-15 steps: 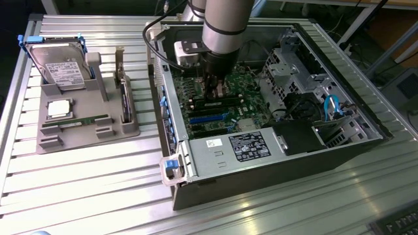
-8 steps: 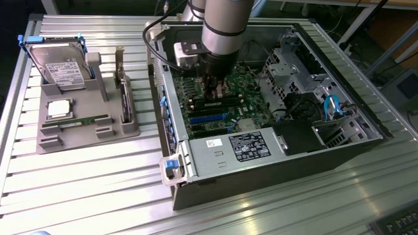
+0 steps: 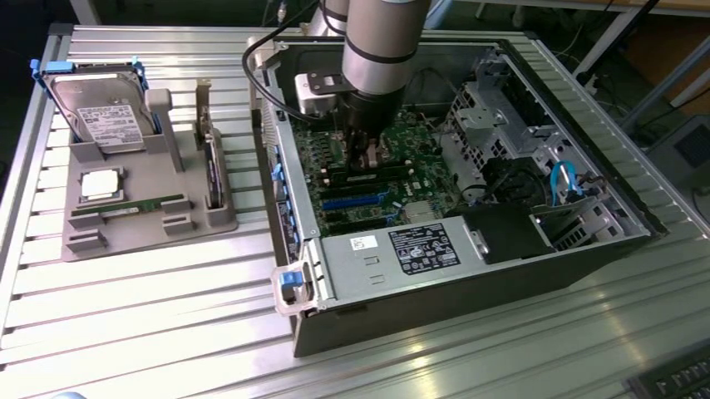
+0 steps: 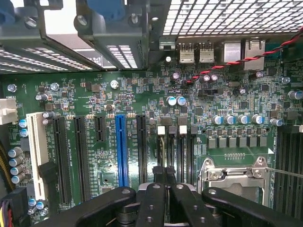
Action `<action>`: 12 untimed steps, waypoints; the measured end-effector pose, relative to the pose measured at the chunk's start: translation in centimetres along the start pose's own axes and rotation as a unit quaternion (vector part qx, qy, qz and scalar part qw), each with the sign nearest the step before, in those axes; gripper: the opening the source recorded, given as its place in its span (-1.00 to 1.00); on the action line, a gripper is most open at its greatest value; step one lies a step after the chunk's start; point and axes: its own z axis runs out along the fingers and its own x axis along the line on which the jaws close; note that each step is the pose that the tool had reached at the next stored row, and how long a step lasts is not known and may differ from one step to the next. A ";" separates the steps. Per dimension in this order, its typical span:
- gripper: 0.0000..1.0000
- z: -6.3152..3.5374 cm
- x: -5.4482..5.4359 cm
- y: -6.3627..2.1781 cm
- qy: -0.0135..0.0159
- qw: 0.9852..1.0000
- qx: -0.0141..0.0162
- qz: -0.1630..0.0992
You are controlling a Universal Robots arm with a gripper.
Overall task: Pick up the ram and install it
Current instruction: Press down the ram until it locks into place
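Our claw (image 3: pixel 364 162) is down inside the open PC case (image 3: pixel 577 249), right over the motherboard (image 4: pixel 142 104), fingers pinched fully together with nothing between them as far as we can see. The case sits on a ribbed metal desk (image 3: pixel 145 307). Beside the case, towards the exterior view's left, there's a grey parts tray (image 3: pixel 89 245) with the ram (image 3: pixel 128 207) lying in its slot, plus a hard drive (image 3: pixel 102 112) and a silver processor (image 3: pixel 100 184).

One hard drive (image 3: pixel 102 115), one processor chip (image 3: pixel 101 184), one ram (image 3: pixel 135 206), one expansion card (image 3: pixel 206 154), one computer case (image 3: pixel 466 283)
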 end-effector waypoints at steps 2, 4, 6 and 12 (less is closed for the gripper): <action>-0.79 -0.07 0.0 -0.02 0.000 1.000 0.000 0.000; -0.79 -0.17 0.0 -0.02 0.000 1.000 -0.001 0.000; -0.79 -0.20 0.1 -0.02 0.000 1.000 -0.001 0.000; -0.79 -0.88 0.1 -0.05 0.000 1.000 -0.001 0.000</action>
